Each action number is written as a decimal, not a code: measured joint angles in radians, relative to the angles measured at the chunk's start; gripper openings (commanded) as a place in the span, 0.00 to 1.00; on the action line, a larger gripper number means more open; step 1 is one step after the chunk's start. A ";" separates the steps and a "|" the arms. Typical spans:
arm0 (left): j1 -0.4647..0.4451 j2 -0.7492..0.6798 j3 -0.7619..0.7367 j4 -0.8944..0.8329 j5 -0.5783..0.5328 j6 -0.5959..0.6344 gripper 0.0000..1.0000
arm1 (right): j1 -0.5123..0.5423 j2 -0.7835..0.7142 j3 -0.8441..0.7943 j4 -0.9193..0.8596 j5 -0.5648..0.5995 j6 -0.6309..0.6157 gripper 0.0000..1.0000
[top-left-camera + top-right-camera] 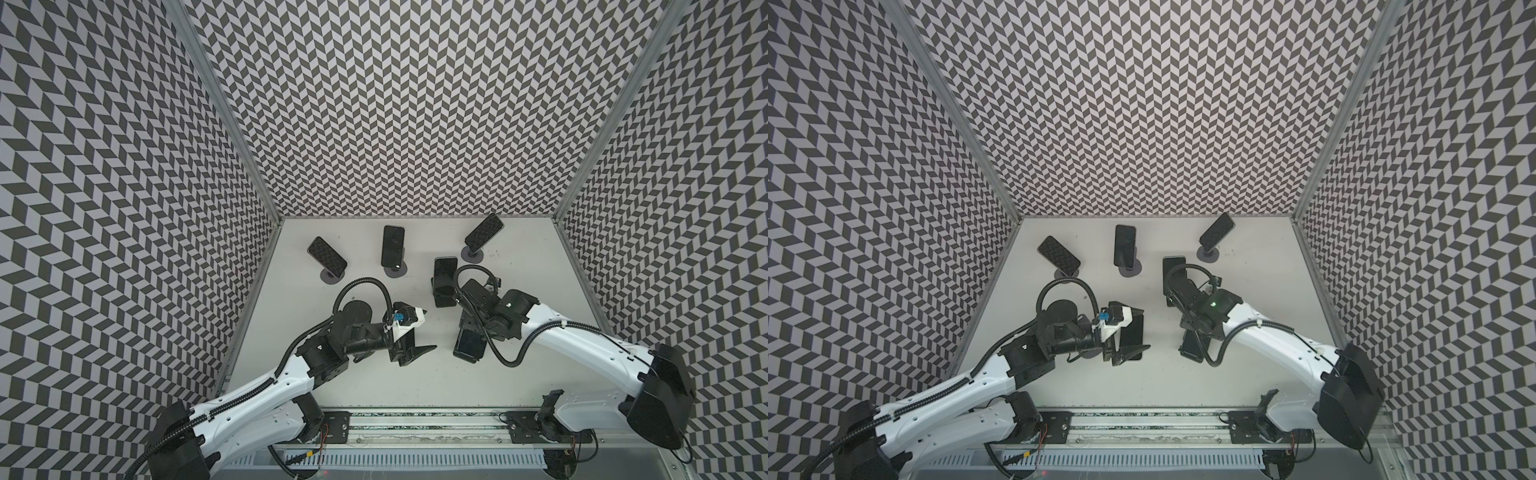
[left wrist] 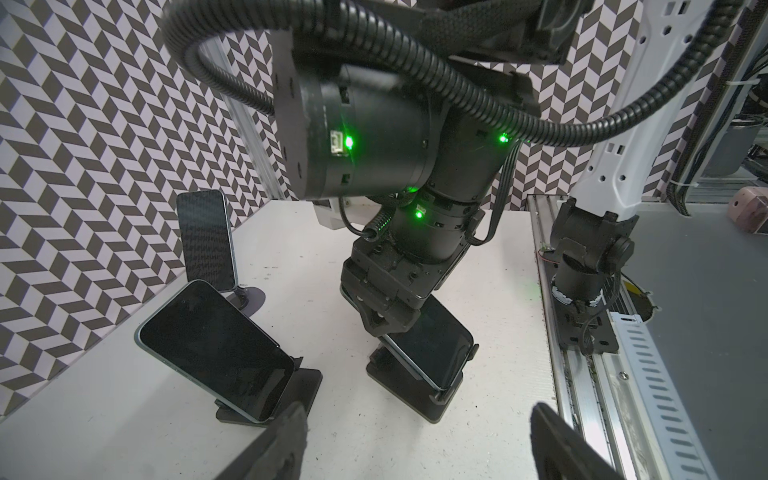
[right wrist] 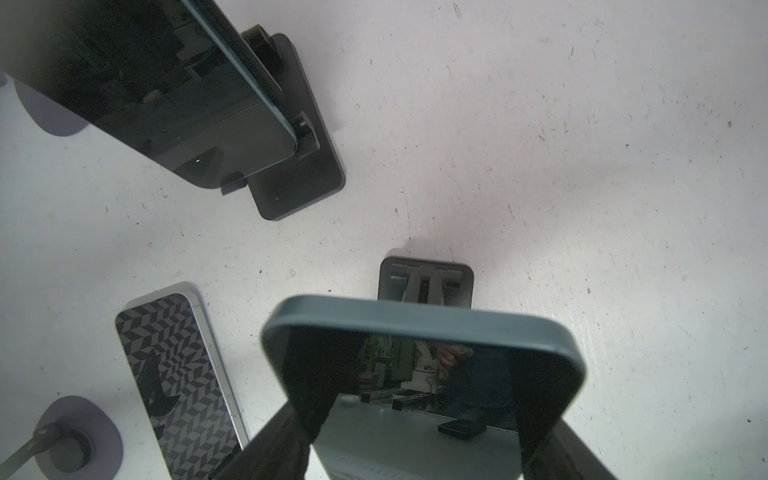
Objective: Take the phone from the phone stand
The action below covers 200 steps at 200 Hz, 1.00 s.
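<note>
I am working in a robotics lab cell, not anyone's home. Walls (image 1: 395, 104) printed with a black-and-white chevron pattern are closing me in on three sides, held by bare aluminium posts (image 1: 231, 124). My left arm (image 1: 257, 386) and my right arm (image 1: 582, 336) are standing on black plates (image 1: 524, 424) bolted to a metal rail (image 1: 415, 432), with a slotted cable duct (image 1: 415, 459) running alongside. On the scuffed white tabletop (image 1: 519, 332), each phone (image 1: 392, 247) is leaning on its own stand (image 1: 395, 272), laid out like test pieces.
</note>
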 measured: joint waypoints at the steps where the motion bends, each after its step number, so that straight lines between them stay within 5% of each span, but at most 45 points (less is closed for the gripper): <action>1: 0.000 0.000 0.000 0.000 0.000 0.000 0.84 | 0.000 0.000 0.000 0.000 0.000 0.000 0.60; 200: 0.000 0.079 0.007 0.009 0.000 -0.002 0.84 | 0.000 -0.067 -0.010 0.022 0.000 -0.091 0.43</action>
